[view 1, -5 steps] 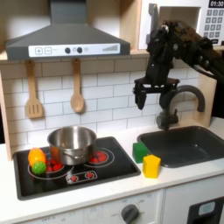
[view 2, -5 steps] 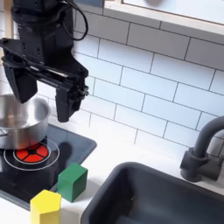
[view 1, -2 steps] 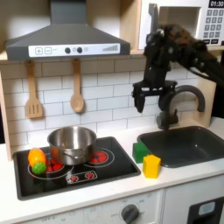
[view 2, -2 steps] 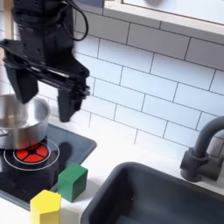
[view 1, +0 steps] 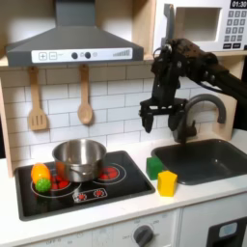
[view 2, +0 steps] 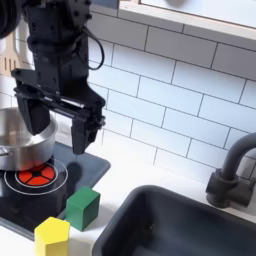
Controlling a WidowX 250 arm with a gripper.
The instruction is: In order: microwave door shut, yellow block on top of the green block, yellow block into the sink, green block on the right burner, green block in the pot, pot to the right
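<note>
On the cooktop at the first exterior view's left we see the pot empty. Right of it, green block and yellow block sit side by side, unstacked. Gripper hangs above, jaws apart, empty. Microwave door looks shut; stacking onward remains.

Digits are seen on the microwave display at the top right corner of the first exterior view; they seem to begin "01:3", but are cut by the edge. The keypad marks below are too small to be read
</note>
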